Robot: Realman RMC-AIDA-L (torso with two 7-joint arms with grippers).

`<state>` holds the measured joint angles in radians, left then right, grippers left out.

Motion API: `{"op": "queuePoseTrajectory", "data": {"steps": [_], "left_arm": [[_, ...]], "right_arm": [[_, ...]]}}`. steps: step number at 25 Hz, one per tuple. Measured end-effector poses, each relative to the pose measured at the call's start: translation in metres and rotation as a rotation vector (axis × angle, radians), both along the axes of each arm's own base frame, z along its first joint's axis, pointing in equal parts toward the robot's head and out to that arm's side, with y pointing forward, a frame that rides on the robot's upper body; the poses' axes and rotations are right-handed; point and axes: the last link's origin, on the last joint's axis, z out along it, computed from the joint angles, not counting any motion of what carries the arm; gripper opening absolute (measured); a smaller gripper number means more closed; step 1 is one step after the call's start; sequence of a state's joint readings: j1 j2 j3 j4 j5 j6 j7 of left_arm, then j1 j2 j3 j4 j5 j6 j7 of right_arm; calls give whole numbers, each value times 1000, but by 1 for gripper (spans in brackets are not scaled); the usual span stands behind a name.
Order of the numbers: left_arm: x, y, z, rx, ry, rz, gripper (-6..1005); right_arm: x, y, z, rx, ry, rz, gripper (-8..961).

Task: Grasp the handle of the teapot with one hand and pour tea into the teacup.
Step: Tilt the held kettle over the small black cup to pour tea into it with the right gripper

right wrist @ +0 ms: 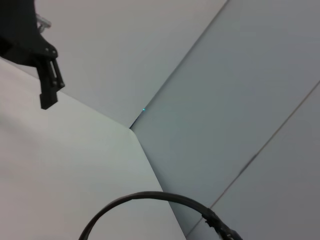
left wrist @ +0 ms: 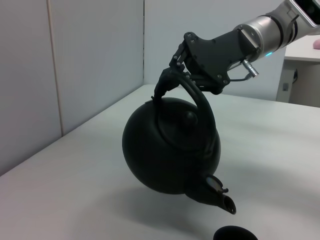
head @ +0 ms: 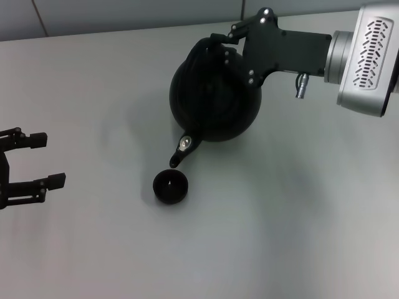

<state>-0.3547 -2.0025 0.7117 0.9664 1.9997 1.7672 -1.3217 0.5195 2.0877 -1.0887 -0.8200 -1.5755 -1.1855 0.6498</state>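
Observation:
The round black teapot [head: 215, 99] hangs above the table, tilted forward. Its short spout [head: 181, 152] points down just above the small black teacup [head: 170, 185], which stands on the table. My right gripper [head: 227, 43] is shut on the top of the arched handle [left wrist: 200, 105]. The left wrist view shows the teapot [left wrist: 170, 155] off the table, the spout [left wrist: 222, 200] over the teacup's rim [left wrist: 235, 234], and the right gripper [left wrist: 182, 67] on the hoop. No liquid shows. My left gripper [head: 48, 160] is open and empty at the left edge. The handle [right wrist: 150, 197] arcs through the right wrist view.
The grey table [head: 280, 218] spreads around the cup. Grey wall panels [left wrist: 95, 60] stand behind the table's far edge. Part of the left gripper's fingers [right wrist: 47, 80] shows far off in the right wrist view.

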Motion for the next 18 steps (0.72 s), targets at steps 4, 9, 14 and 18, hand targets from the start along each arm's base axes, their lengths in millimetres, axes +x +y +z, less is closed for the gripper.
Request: {"op": "queuePoseTrajectory", "data": {"steps": [4,9,14,18], "left_arm": [[0,1,0,4,2,-4,814],[0,2,-1,6,7,-5,814],[0,2,-1,5,9,-4,814],[0,3,-1,9,10,0,814]], "right_arm": [[-1,-1,0,-1,-7,8,62],[-2,-2,2,6,-12,17,62],[-5,-2,2,7,-18,29,62],[-7,-2,1,3,-24,40,62]]}}
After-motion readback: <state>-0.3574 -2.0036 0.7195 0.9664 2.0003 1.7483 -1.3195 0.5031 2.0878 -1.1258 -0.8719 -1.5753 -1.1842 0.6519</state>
